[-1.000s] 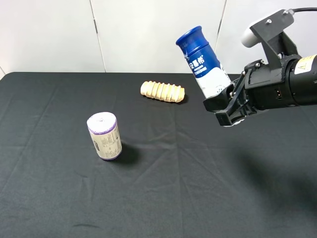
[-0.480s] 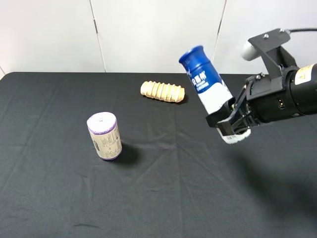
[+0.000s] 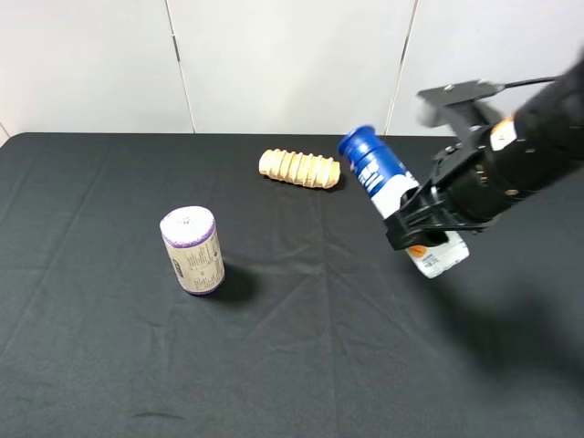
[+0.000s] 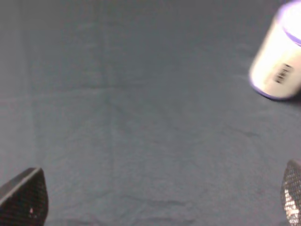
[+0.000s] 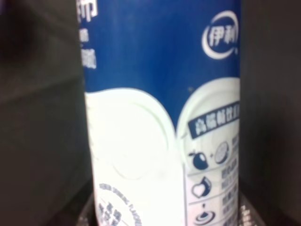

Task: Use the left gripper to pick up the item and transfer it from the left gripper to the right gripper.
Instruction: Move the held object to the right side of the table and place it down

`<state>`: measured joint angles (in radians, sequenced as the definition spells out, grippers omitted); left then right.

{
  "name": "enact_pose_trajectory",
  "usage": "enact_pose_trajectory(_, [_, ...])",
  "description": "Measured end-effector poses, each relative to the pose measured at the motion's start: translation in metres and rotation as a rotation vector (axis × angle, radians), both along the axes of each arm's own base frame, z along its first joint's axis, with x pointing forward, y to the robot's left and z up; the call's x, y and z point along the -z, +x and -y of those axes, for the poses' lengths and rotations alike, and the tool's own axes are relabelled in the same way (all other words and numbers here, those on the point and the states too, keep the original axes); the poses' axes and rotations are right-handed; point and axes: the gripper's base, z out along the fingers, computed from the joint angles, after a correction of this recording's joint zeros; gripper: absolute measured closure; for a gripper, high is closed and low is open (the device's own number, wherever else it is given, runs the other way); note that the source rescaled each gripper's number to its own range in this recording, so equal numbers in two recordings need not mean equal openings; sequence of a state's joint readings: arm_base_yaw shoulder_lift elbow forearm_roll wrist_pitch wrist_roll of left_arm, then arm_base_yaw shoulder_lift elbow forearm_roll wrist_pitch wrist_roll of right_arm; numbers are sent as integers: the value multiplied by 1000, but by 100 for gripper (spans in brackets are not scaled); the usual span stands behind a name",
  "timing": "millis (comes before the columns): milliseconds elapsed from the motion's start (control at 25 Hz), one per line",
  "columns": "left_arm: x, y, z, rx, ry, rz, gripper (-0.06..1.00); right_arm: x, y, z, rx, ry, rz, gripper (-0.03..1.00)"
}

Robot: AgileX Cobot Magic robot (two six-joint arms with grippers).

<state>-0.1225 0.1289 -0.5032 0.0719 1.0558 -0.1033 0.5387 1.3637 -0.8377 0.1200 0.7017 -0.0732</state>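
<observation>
A black cloth-covered table (image 3: 91,347) sits before white wall panels (image 3: 274,64). The right gripper (image 3: 422,226), above the cloth, is clenched around the white lower body of the slim blue-capped plastic drink bottle (image 3: 383,178). The bottle tilts up and away from its jaws toward a ridged tan bread roll (image 3: 299,168). The left gripper (image 4: 157,205) is released, fingertips wide apart and empty, with a stubby purple-topped cylinder (image 4: 277,70) ahead of it, off to one side.

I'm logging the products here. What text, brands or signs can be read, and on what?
"伊利": white logo on the blue label of the bottle, right wrist view.
Other characters and small print on the bottle: too blurred to read.
Label and barcode on the cylinder: too small to read.
</observation>
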Motion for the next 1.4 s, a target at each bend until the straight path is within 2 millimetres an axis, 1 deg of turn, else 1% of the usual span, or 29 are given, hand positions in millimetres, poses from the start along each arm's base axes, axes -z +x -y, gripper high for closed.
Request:
enact_pose_trajectory(200, [0, -8, -1, -135, -3, 56, -5, 13, 24, -13, -10, -55, -53, 97])
enact_pose_trajectory(320, [0, -16, -1, -176, 2, 107, -5, 20, 42, -16, 12, -71, -81, 97])
enact_pose_trajectory(440, [0, -20, -1, -181, 6, 131, -5, 31, 60, -8, 57, -88, -112, 97])
enact_pose_trajectory(560, [0, -20, -1, -182, 8, 131, -5, 45, 70, 3, 101, -108, -148, 97])
enact_pose_trajectory(640, [0, -20, -1, -182, 8, 131, -5, 51, 74, 8, 118, -120, -166, 97])
enact_pose_trajectory(720, [0, -20, -1, -182, 8, 131, -5, 55, 76, 10, 122, -127, -175, 97])
enact_pose_trajectory(1080, [0, -20, -1, -182, 8, 131, -5, 55, 80, 8, 123, -108, -132, 97])
enact_pose_trajectory(1400, [0, -20, -2, -183, 9, 131, -5, 74, 83, 7, 121, -135, -188, 97])
